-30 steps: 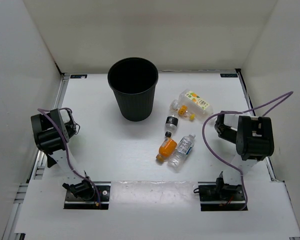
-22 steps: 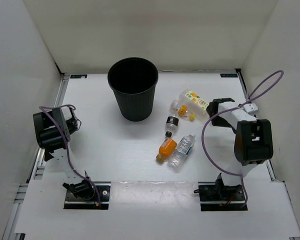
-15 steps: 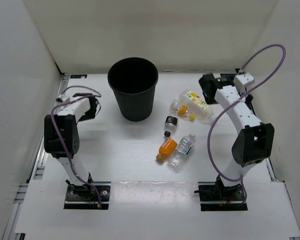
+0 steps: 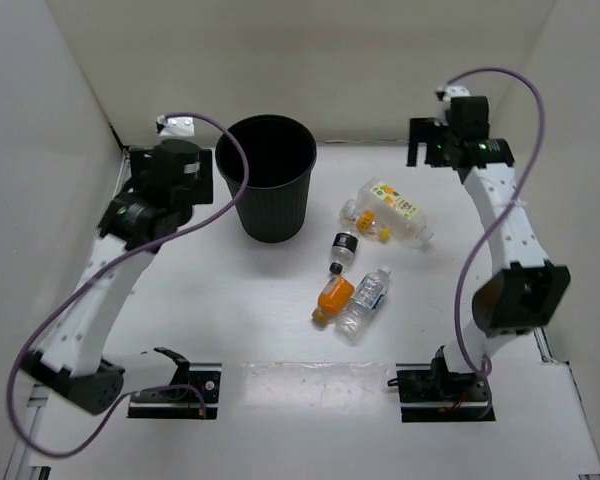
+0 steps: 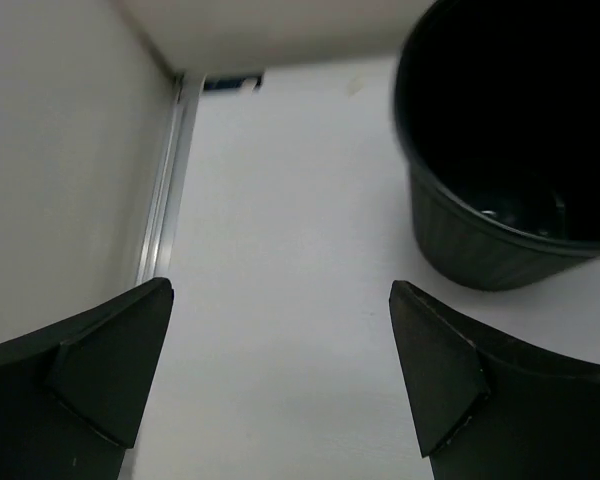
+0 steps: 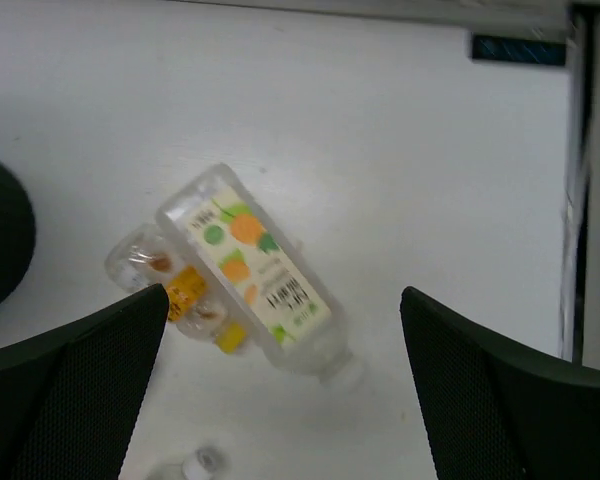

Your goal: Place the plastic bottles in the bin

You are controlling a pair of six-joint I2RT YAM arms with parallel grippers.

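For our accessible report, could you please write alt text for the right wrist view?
A fruit-print bottle lies on the white table below the open right gripper, a small yellow-capped bottle beside it; the edge of the black bin shows at left.

A white table [image 4: 230,300] sits boxed in by plain off-white walls [image 4: 360,60] under even light.

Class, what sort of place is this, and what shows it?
Probably a robot test booth: plain white walls box in a white tabletop, two cabled robot arms stand on it, and small plastic bottles lie near a tall black ribbed bin.
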